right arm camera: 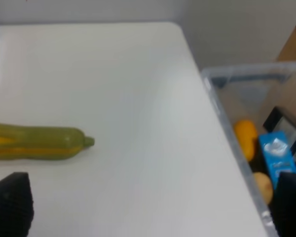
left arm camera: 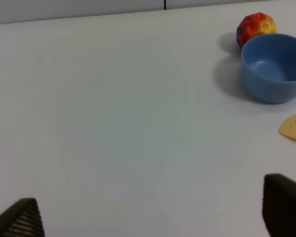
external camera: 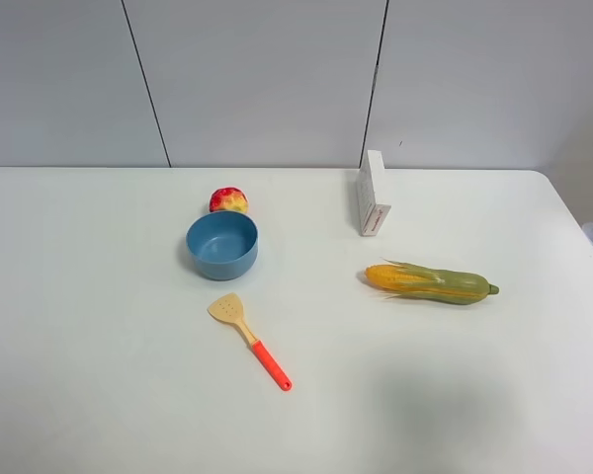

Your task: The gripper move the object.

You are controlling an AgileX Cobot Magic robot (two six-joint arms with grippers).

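Both grippers appear only in their own wrist views; the left gripper (left arm camera: 150, 212) has its two black fingertips spread wide apart over bare white desk (external camera: 99, 326), pinching nothing; the right gripper (right arm camera: 150, 207) is likewise spread wide, its dark fingertips at the two sides of its view, empty. Neither arm shows in the high view.

The object (external camera: 228, 200), a small round red-and-yellow toy fruit, sits on the desk toward the far side, left of centre, just beside the far rim of a blue bowl (external camera: 222, 245); whether the two touch cannot be told. The bowl stands upright and looks empty. Nearer than the bowl lies a spatula (external camera: 249, 341) with a pale perforated blade and an orange handle pointing near and right. To the right, a yellow-green corn cob (external camera: 431, 282) lies lengthwise, and farther back a small white box (external camera: 372, 194) stands upright. Off the desk's right edge, a clear plastic bin (right arm camera: 246, 148) holds several items, among them a blue carton.
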